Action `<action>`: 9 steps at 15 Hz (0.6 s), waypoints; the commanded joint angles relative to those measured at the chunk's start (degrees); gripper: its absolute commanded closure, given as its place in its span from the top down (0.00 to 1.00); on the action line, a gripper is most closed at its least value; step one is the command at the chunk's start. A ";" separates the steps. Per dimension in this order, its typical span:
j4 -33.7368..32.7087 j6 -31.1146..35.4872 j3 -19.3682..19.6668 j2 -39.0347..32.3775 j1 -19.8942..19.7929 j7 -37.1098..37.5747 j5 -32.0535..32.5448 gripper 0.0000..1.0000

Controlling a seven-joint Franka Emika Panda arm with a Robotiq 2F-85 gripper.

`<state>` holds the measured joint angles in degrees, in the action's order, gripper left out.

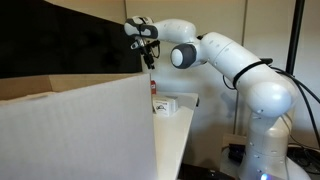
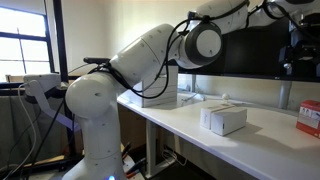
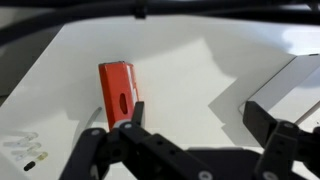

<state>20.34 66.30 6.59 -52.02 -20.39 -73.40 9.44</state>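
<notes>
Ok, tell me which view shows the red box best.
The wrist view: the red box lies mostly in sight and close on the white table. In an exterior view the frame edge cuts the box off; in an exterior view apparently only a small red sliver shows past the white panel.

Daylight pours through the tall paned window [image 2: 20,45] at nine o'clock in an exterior view, blown out almost to white. It puts soft highlights on the glossy white robot arm [image 2: 150,60]. In the wrist view the flat white surface [image 3: 190,70] is overexposed at the centre and dims toward the corners, where the edges bend. The red rectangular box [image 3: 120,92] is sharp, with a thin soft shadow along its nine o'clock side. The dark fingers [image 3: 92,155] at six o'clock are blurred. The big white panel [image 1: 70,135] at seven o'clock is flat and soft, and the black screen [image 1: 60,40] swallows detail. All the pictures are coarse.
</notes>
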 commanded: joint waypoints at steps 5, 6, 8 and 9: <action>1.30 -0.89 1.77 6.30 2.05 0.27 1.71 1.00; 1.21 -0.65 1.79 7.00 2.25 0.64 1.67 1.00; 1.15 -0.69 1.76 8.61 2.76 1.01 1.43 1.00; 1.17 -0.84 1.73 9.43 3.00 1.08 1.35 1.00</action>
<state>20.31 66.21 8.24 -45.68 -18.31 -73.23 10.05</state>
